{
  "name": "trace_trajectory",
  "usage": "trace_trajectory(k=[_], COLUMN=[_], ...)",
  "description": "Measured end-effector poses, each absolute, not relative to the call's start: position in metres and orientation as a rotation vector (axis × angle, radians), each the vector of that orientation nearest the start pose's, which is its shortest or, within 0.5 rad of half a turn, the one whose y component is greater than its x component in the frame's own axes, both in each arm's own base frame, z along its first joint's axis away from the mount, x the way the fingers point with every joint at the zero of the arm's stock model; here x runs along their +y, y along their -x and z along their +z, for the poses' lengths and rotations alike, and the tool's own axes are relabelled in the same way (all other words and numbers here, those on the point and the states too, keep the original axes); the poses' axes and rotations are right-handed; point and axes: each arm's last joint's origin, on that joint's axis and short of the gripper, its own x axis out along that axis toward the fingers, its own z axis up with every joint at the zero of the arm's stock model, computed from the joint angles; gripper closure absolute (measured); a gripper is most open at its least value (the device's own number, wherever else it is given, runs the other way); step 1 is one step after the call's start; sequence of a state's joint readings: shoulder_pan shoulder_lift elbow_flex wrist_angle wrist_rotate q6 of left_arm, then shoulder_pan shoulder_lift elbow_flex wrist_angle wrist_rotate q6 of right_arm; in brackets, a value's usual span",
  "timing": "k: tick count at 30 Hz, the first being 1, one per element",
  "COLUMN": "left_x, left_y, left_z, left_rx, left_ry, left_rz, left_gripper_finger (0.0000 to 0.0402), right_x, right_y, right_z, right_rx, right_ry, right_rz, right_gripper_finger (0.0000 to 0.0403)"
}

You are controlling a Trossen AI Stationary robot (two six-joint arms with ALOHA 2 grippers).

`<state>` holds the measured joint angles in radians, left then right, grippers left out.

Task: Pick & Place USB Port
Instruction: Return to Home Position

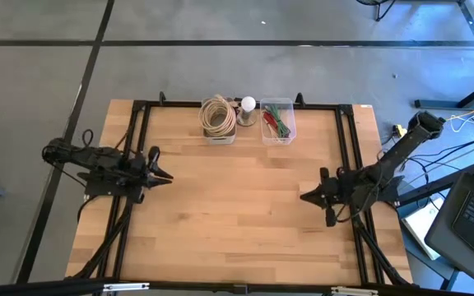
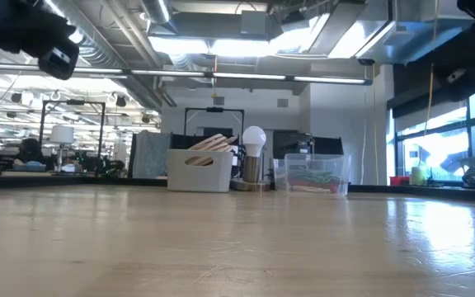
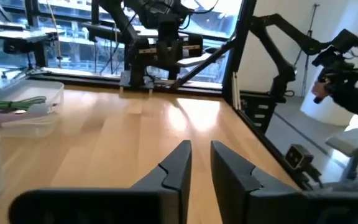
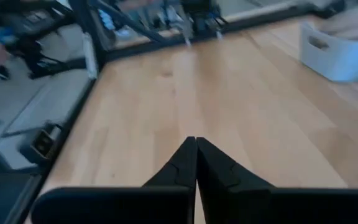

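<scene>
The right hand [image 1: 304, 196] hovers by the right edge of the tabletop [image 1: 237, 230], slightly closer to the near edge than the other arm, and points in toward the middle. Its wrist view shows the two dark fingers [image 4: 182, 163] pressed together tip to tip, clenched on nothing. Opposite it, the left hand [image 1: 164, 176] hangs by the left edge, also pointing inward. Its fingers [image 3: 178, 163] stand slightly apart with a narrow gap between them, released, with nothing in the gap. Both hands are well apart from the containers.

Three things stand in a row around the middle of the far edge. The white bin [image 1: 219, 139] is on the left. The light brown cables [image 1: 218, 115] lie coiled inside it, and in the low view their loops rise above the rim. Just beside it to the right is a white bulb [image 1: 248, 104], then a clear bin [image 1: 278, 141] holding green and red items [image 1: 276, 122].
</scene>
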<state>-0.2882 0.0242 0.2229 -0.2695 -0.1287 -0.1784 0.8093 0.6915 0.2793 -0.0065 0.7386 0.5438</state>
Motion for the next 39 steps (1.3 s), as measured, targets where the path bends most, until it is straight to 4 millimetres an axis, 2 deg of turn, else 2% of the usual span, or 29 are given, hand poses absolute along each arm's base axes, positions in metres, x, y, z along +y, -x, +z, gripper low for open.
trace_trajectory(k=[5, 8, 18, 26, 29, 33, 39], left_x=[-0.022, -0.022, -0.007, 0.007, 0.012, 0.018, 0.022], left_y=[-0.084, -0.087, -0.090, -0.091, -0.090, -0.088, -0.087], left_z=[0.196, 0.190, 0.198, 0.196, 0.191, 0.181, 0.181], left_rx=[0.086, 0.079, -0.020, 0.006, 0.060, 0.155, 0.151], left_ry=[0.141, 0.113, 0.026, 0.008, 0.043, 0.107, 0.088], left_rz=[-0.168, -0.174, -0.086, -0.052, -0.021, 0.030, 0.071], left_gripper_finger=[0.0389, 0.0397, 0.0401, 0.0401, 0.0400, 0.0401, 0.0401], right_x=[0.093, 0.088, 0.057, 0.030, 0.023, 0.018, 0.016], right_y=[-0.114, -0.115, -0.130, -0.141, -0.141, -0.137, -0.129], right_z=[0.180, 0.174, 0.179, 0.183, 0.176, 0.166, 0.175], right_rx=[0.192, 0.127, -0.022, -0.033, 0.046, 0.162, 0.092], right_ry=[-0.212, -0.160, -0.029, -0.023, -0.060, -0.121, -0.072], right_rz=[0.067, 0.063, 0.070, 0.150, 0.141, 0.113, 0.118], right_gripper_finger=[0.0399, 0.0399, 0.0401, 0.0402, 0.0402, 0.0402, 0.0403])
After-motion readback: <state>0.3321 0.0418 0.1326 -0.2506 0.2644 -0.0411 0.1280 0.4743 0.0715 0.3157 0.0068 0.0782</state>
